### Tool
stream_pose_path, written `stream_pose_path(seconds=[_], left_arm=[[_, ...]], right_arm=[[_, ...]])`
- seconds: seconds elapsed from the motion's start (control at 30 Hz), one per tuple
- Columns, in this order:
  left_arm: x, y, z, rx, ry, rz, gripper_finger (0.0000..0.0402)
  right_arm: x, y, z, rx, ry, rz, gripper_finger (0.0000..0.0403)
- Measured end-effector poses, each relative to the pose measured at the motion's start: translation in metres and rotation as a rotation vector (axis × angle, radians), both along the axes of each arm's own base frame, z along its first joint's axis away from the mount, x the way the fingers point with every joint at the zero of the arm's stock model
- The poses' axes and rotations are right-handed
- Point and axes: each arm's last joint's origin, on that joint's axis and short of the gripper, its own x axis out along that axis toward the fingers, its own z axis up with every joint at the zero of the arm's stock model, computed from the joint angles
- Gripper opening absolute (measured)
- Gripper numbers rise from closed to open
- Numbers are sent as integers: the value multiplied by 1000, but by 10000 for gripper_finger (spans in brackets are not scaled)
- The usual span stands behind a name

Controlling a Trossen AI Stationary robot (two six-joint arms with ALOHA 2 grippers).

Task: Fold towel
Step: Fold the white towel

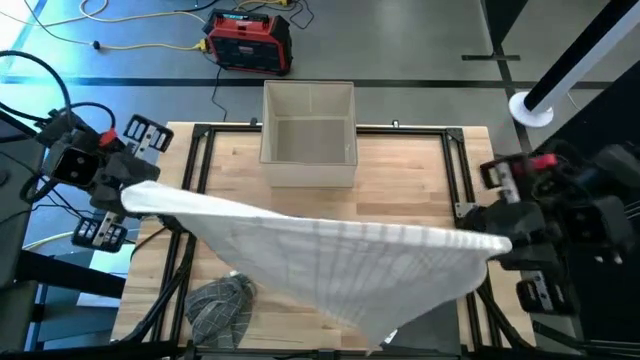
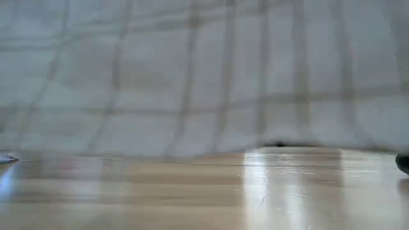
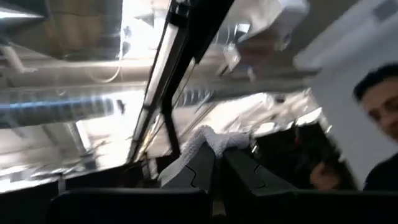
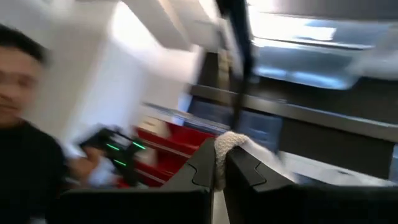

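A white towel with faint grey check lines [image 1: 340, 265] is stretched in the air between my two grippers, its lower edge sagging toward the table's near edge. In the low view the towel [image 2: 192, 76] fills the upper picture, hanging just above the wooden table. My left gripper [image 1: 128, 195] is at the table's left side, shut on one towel corner. My right gripper [image 1: 505, 243] is at the right side, shut on the other corner. Both wrist views look up into the room. My left gripper pinches a bunched corner of the towel [image 3: 208, 140] between its two fingers; the cloth pokes out past the fingertips. The towel is lifted and drawn taut toward the other arm. My right gripper pinches the opposite corner [image 4: 229, 143] between its two fingers, a small wad showing at the tips. The top edge [image 1: 330, 222] runs taut between the two holds; the rest hangs below.
A crumpled grey checked cloth [image 1: 222, 300] lies on the table near the near-left corner. An open beige box [image 1: 308, 135] sits at the table's far edge. A red and black device [image 1: 248, 42] stands on the floor beyond. A person shows in both wrist views.
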Motion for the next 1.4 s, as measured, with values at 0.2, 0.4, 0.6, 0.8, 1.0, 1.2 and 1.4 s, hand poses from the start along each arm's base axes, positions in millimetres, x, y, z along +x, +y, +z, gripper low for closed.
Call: stream_pose_path(seconds=[0.2, 0.4, 0.6, 0.8, 1.0, 1.2, 1.4], left_arm=[[5, 8, -5, 14, 188, 259, 2], [13, 17, -26, 49, 438, 478, 2], [19, 32, -43, 124, 599, 727, 2], [27, 54, -47, 220, 629, 824, 2], [33, 74, -49, 246, 634, 838, 2], [36, 96, -55, 248, 689, 877, 2], [37, 116, -55, 206, 698, 895, 2]], right_arm=[[-16, -3, 0, 34, 166, -425, 2], [-7, -12, -20, 97, 410, -745, 1], [-5, -30, -54, 127, 530, -809, 1], [-6, -53, -84, 169, 621, -909, 1], [-4, -66, -95, 202, 693, -928, 1], [1, -73, -101, 203, 735, -952, 1], [7, -78, -103, 195, 768, -959, 1]])
